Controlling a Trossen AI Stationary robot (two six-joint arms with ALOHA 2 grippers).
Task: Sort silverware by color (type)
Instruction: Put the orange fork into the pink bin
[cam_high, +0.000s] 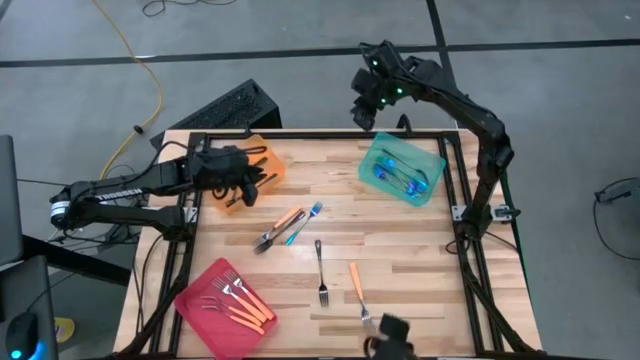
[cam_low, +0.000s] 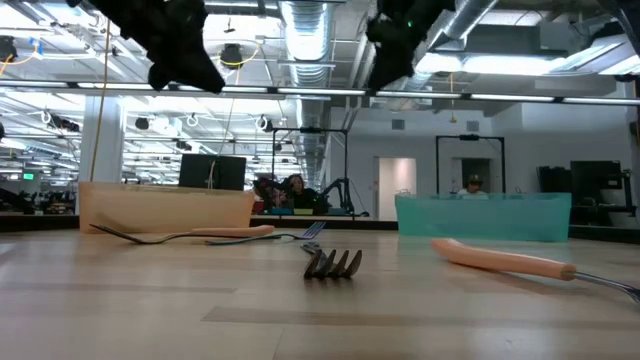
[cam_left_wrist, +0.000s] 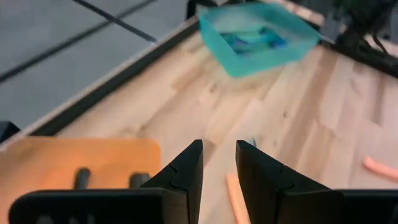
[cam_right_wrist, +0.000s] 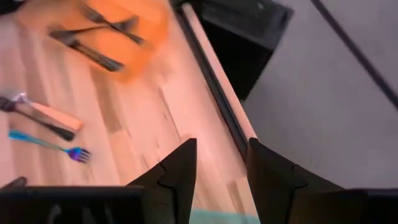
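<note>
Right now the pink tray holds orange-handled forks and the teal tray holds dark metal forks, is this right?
Not quite. The pink tray does hold orange-handled forks, but the teal tray holds blue-handled forks, not dark metal ones. The high view shows this.

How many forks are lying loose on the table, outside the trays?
5: three clustered mid-table, an orange-handled fork, a dark fork and a blue fork; a dark fork alone; an orange-handled one near the front edge. Overlap may hide another.

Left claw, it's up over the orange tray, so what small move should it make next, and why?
Probably swing the empty, slightly open left claw toward the fork cluster mid-table, because those forks lie unsorted beside the orange tray.
</note>
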